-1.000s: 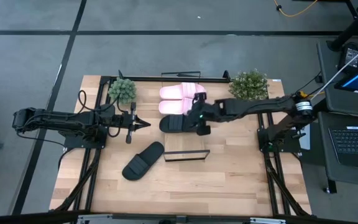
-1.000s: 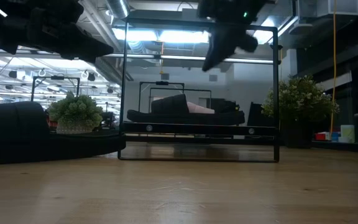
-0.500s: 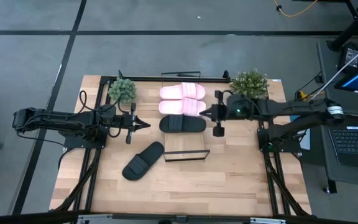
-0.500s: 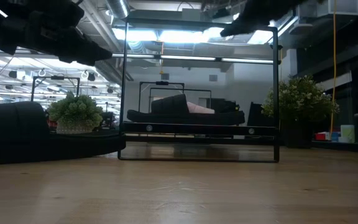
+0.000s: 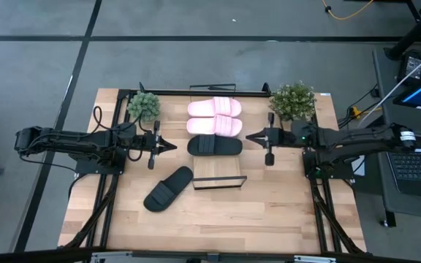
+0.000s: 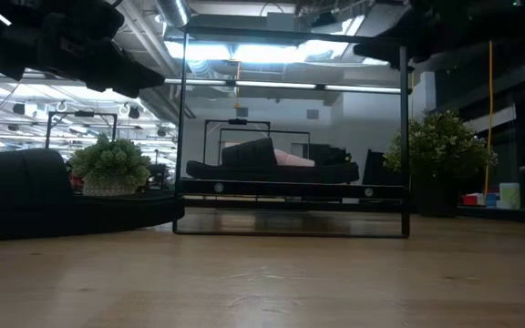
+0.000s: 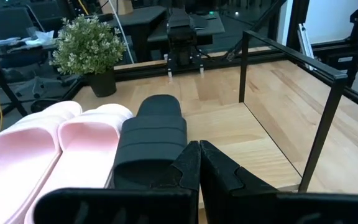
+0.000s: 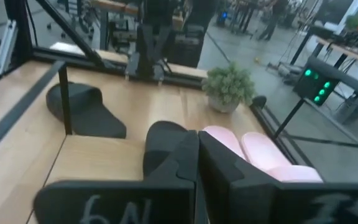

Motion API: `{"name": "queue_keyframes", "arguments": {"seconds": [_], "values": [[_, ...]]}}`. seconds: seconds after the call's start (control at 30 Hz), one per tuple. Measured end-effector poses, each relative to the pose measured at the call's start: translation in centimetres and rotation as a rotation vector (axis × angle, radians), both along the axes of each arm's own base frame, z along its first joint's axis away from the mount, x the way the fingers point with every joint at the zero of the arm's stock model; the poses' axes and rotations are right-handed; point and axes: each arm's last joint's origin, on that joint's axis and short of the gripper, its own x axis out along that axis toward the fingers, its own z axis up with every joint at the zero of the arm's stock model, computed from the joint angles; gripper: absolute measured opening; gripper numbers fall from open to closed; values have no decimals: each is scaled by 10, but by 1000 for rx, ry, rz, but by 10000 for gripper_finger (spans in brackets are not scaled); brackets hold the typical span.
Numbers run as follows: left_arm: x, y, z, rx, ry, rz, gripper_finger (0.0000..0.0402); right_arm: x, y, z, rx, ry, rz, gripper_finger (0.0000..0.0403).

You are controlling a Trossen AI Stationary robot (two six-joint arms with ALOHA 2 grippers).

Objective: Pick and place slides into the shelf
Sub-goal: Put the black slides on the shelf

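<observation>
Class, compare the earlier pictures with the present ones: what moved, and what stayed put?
The right gripper, shut and empty, pulled back from over the black slide on the shelf toward the table's right side. Nothing was picked up in that time. The left gripper, both pink slides and the other black slide on the table did not move.

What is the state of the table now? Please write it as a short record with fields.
on shelf: two pale pink slides and one black slide, side by side on the light-wood level shelf
off shelf: second black slide, on the wooden tabletop left of the shelf's front end
left gripper: shut, empty, left of the shelf
right gripper: shut, empty, right of the shelf
other: two small potted plants at the back corners
</observation>
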Motion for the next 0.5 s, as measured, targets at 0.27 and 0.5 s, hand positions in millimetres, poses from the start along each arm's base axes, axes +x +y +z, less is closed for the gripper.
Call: {"name": "queue_keyframes", "arguments": {"seconds": [0.27,0.5], "values": [[0,0,1,-6,-9,2,0,-18,4,1,24,44,95,14],[0,0,1,-6,-9,2,0,-17,7,-3,43,81,195,14]]}}
